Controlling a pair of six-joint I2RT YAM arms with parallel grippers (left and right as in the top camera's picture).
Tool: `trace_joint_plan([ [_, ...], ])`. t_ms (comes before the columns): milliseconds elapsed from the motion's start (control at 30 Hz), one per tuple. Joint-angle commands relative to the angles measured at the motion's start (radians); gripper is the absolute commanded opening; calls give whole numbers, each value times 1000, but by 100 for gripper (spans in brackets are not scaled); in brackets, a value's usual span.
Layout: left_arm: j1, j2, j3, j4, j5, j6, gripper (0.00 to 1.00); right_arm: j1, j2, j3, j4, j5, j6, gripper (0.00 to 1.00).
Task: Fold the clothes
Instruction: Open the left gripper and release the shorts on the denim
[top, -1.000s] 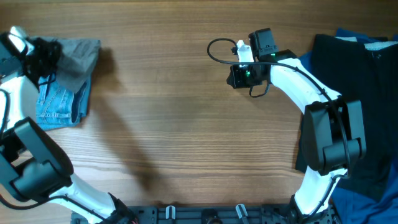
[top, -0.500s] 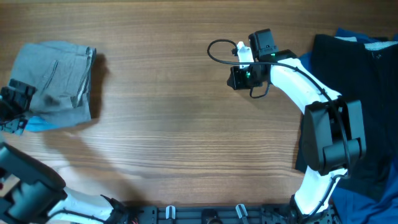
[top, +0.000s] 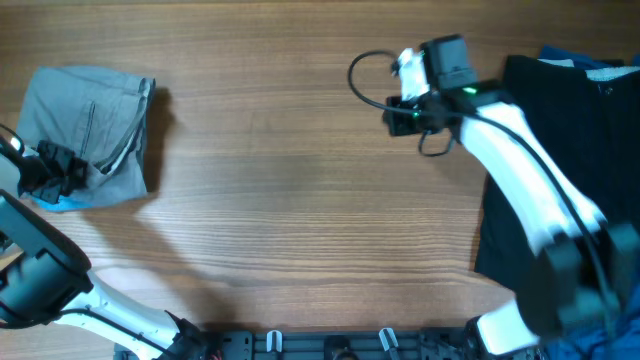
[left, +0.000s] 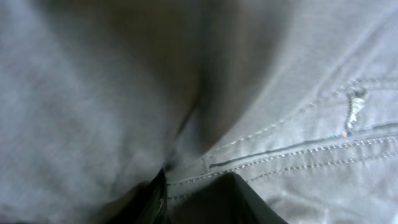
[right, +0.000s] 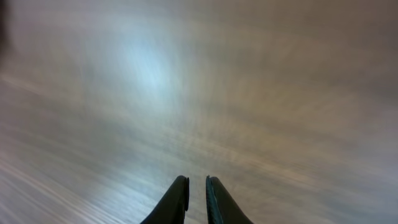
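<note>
grey shorts (top: 95, 130) lying folded at the bench's (top: 300, 200) far left, overlapping the light-blue denim piece (top: 60, 203). left gripper (left: 194, 183) straddling a seamed ridge; cannot tell if the jaws are pinching. right gripper (right: 194, 182) hovering, jaws nearly together, holding nothing. judging the fold near done; next move calls for releasing and smoothing. no containers showing.

Counts seen from above | grey shorts (top: 95, 120): one pair | light-blue denim piece (top: 62, 203): one (only a sliver shows) | black garment (top: 570, 170): one | blue cloth (top: 558, 55) at the black garment's edge: one | robot arms: two, left arm (top: 40, 270) and right arm (top: 520, 170) | wooden table (top: 300, 200): one
</note>
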Motion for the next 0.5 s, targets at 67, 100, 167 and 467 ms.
trace_joint_plan([
  [67, -24, -132, 168, -143, 423, 330, 41, -1, -370, 7, -14, 95, 51, 17],
  [100, -50, -206, 193, -181, 453, 435, 39, -1, -426, 7, -34, 95, 97, 16],
  [167, -106, -336, 198, -249, 454, 555, 38, -1, -515, 7, -61, 95, 157, 16],
  [467, -278, -730, 198, -584, 458, 257, 19, -1, -625, 7, -192, 95, 243, 11],
])
